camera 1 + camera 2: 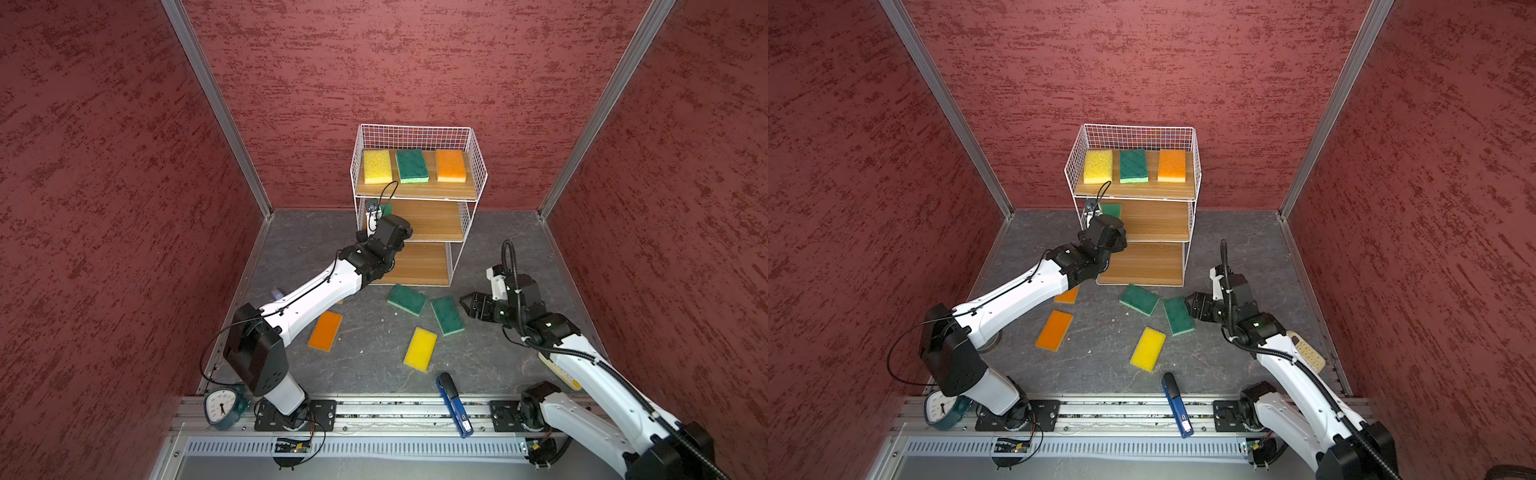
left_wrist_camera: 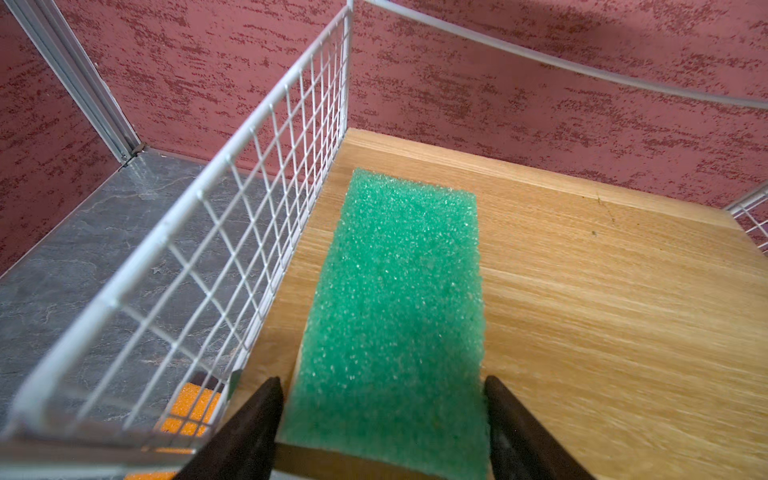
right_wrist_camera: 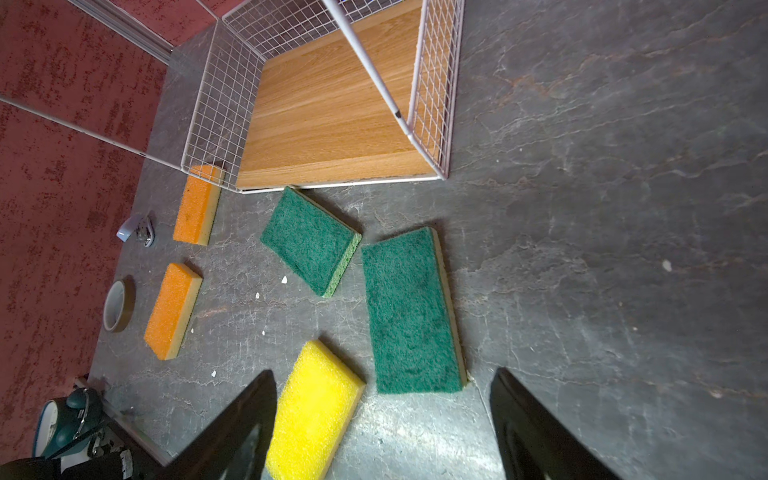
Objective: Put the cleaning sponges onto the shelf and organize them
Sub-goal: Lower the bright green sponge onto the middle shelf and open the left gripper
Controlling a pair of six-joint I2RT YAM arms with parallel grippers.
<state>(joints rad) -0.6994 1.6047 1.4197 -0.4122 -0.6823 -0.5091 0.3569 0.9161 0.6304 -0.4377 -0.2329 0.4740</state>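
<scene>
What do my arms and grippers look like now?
The left arm and right arm have white shells with black joints. The left gripper and right gripper have black tapered fingers. A thin black cable loops off the left arm; a ribbed black hose runs along the right.

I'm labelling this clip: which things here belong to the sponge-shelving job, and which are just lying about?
Job: shelf; top yellow sponge; top green sponge; top orange sponge; middle green sponge; floor orange sponges; floor green sponges; floor yellow sponge.
Lying about: clock; stapler; tape roll.
</scene>
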